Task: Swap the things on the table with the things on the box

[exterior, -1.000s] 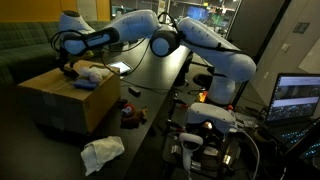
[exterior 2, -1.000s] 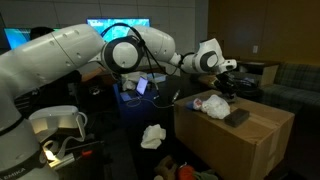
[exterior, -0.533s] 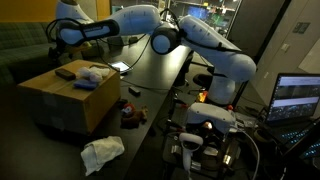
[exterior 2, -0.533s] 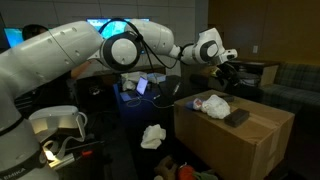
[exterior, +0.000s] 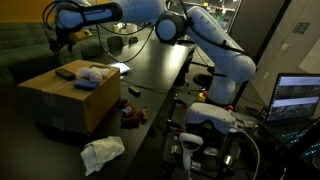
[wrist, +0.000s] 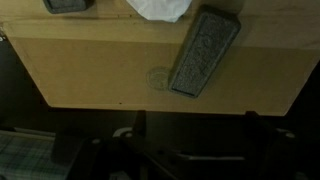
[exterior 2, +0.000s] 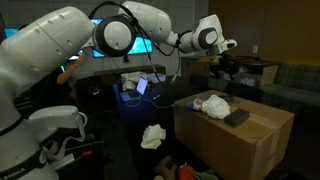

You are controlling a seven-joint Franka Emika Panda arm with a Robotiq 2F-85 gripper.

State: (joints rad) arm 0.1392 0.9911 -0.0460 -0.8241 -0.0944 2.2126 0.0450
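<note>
Since the end effector [exterior 2: 228, 64] hangs with its jaws spread apart and nothing between them, we judge it is free for a new pick. Its height likely keeps it clear of what lies underneath. Directly below it sits the box [wrist: 100, 70], carrying a grey flat pad [wrist: 204, 52] and a white cloth [wrist: 158, 8]. Lower and off to one side, a crumpled cloth [exterior: 102, 152] waits on the bench [exterior: 150, 75].
</note>
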